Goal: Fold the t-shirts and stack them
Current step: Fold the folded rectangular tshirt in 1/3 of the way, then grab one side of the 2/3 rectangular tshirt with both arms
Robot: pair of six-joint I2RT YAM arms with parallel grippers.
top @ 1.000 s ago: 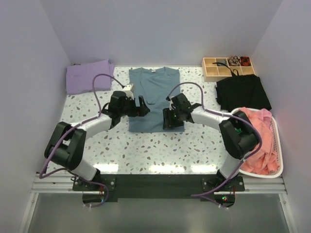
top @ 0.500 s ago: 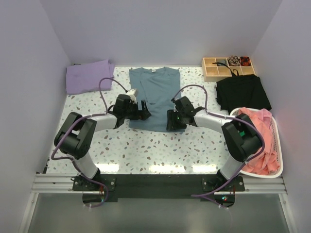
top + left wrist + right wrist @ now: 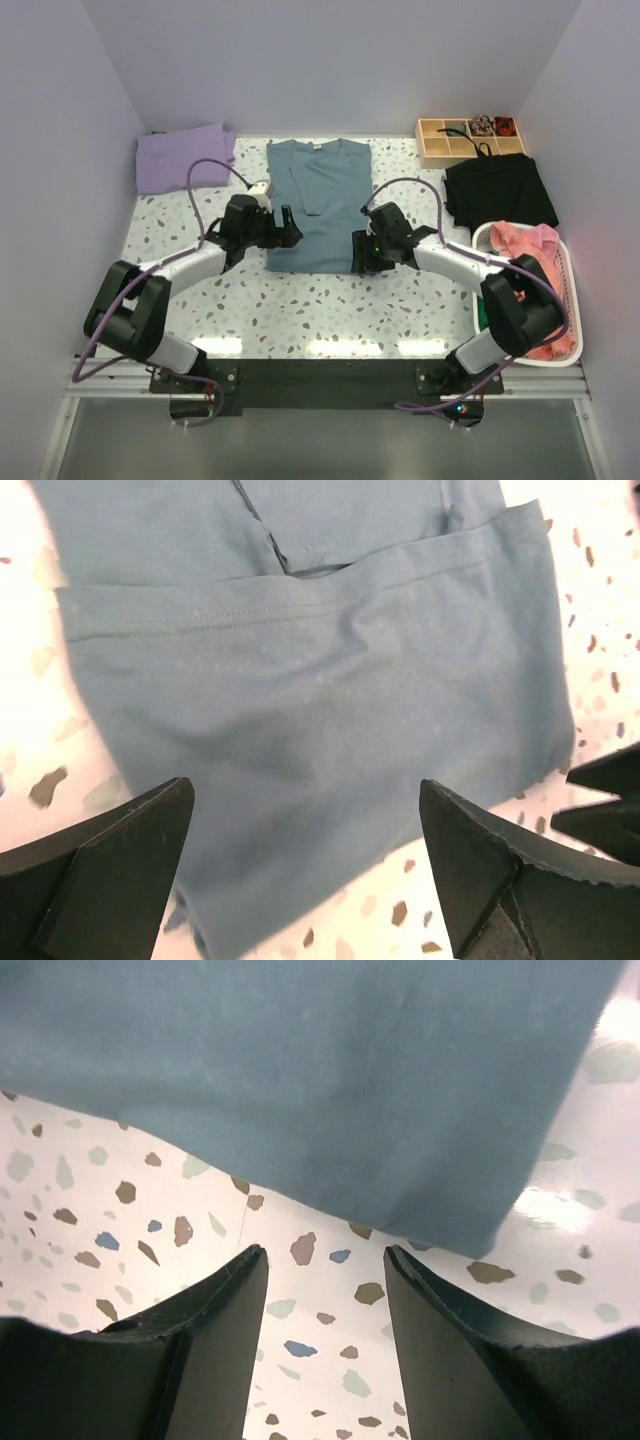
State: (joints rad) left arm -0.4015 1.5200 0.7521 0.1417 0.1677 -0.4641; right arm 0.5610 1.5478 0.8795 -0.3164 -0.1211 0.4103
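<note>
At the middle of the counter (image 3: 300, 310) lay the slate-blue t-shirt (image 3: 318, 200), partly folded. The left pincer (image 3: 283, 226) gaped wide and the right pincer (image 3: 362, 252) stood parted, both empty at its near corners. The lavender t-shirt (image 3: 185, 158) sat folded far left. The pink t-shirts (image 3: 530, 270) waited in the basket (image 3: 573, 300), unstacked. The black cloth (image 3: 498, 190) lay well aside, blocking nothing.

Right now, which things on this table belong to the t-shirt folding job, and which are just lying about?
Job: large slate-blue cloth t-shirt, mid-table; folded lavender-purple cloth t-shirt; salmon-pink cloth shirts heaped in the white basket.
Lying about: wooden compartment tray; black cloth garment.
</note>
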